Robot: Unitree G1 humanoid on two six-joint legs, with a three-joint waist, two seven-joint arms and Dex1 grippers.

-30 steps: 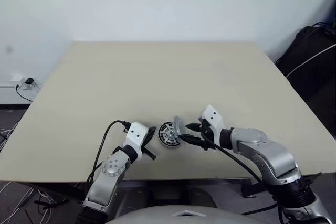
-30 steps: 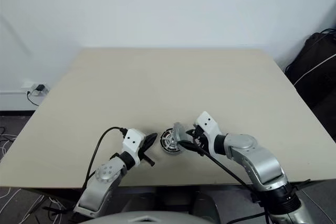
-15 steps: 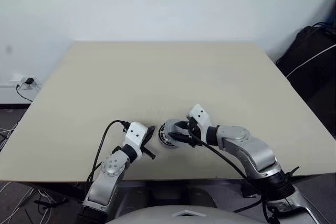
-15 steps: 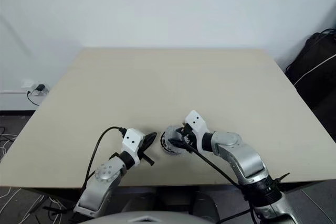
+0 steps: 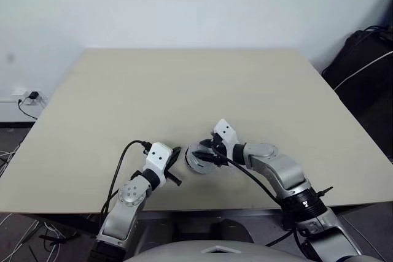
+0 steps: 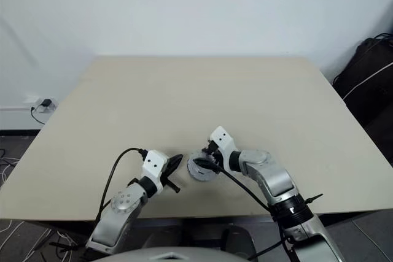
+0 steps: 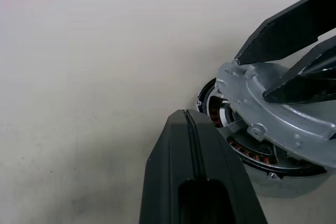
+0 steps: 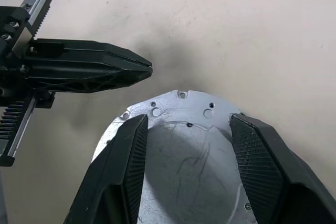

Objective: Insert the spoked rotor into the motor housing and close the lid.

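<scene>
Right gripper (image 8: 185,145) holds the lid (image 8: 184,150), a round grey-silver metal disc with small holes near its edge, its 2 black fingers (image 8: 126,171) pressed on opposite sides of its raised middle part. The lid sits tilted over the motor housing (image 7: 247,153), a small round dark part with a ring of copper-coloured windings; the edge toward the left gripper is raised, so the windings show in the gap beneath, and the housing is not closed. Inside the housing, apart from the windings and a pale inner surface, I cannot tell what lies under the lid.

Just beside the motor housing, on the robot's left of it, is the left gripper (image 5: 176,157), its 2 fingers pressed together with nothing between them. Its tips point toward the housing and are close to it but apart from it. This closed gripper is the 1 thing crowding the housing on that side.

The motor housing rests on the beige worktop (image 5: 184,90), near the edge closest to the robot. A black cable (image 5: 120,170) loops from the left arm, on the robot's left of the housing. Well away from the housing, off the worktop's far right side, is a dark bag (image 5: 362,59) with a pale cord across it. Off the worktop's left side, by the wall, is a white socket (image 5: 24,96) with a black plug.
</scene>
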